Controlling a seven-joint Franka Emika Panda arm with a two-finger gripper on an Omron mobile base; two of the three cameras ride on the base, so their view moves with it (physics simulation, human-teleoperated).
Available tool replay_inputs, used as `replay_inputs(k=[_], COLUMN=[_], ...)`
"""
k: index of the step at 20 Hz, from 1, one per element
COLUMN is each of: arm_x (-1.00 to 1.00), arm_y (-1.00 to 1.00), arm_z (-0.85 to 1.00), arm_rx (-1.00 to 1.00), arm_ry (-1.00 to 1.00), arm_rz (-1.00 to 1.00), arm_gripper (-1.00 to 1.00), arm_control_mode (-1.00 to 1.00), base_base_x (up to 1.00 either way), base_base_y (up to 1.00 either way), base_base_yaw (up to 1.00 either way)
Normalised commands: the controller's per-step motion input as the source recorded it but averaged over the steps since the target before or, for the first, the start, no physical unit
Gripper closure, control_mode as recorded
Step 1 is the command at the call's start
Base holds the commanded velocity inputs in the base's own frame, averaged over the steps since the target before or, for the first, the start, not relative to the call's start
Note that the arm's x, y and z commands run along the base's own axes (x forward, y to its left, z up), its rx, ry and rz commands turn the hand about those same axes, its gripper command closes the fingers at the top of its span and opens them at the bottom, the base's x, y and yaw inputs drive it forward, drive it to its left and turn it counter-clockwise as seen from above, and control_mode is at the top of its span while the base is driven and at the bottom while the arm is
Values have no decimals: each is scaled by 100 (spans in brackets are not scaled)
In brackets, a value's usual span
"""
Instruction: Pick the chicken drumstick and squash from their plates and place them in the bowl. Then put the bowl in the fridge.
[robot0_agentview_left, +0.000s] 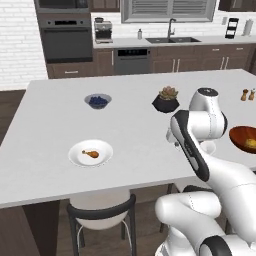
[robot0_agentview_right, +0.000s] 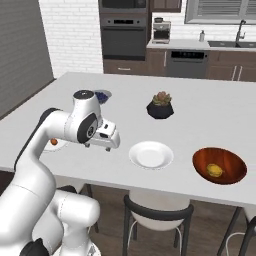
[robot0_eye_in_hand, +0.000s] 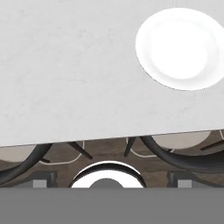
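Squash in the bowl, drumstick waiting on its plate, my jaws standing wide and empty.

I am hovering my gripper over the near edge of the white counter, between the two plates, fingers spread and pinching nothing; my own arm is hiding the fingertips in the left base view. The squash is sitting inside the dark red bowl at the right, and that bowl is being cut off by the frame edge in the left base view. The chicken drumstick is lying on the left plate; from the right, my arm is covering most of it. The empty plate is lying just right of my hand. The fridge is out of sight.
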Motion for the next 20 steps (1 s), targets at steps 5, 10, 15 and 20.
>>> replay_inputs(k=[5, 10, 15, 20], arm_x=[7, 53, 66, 58], arm_y=[0, 79, 100, 89], arm_z=[0, -2, -16, -12], arm_rx=[0, 0, 0, 0], arm_ry=[0, 0, 0, 1], arm_rz=[0, 13, 41, 42], arm_gripper=[-100, -100, -100, -100], arm_control_mode=[-100, -100, -100, -100], base_base_x=[46, 0, 0, 0], base_base_y=[-2, 0, 0, 0], base_base_yaw=[0, 0, 0, 0])
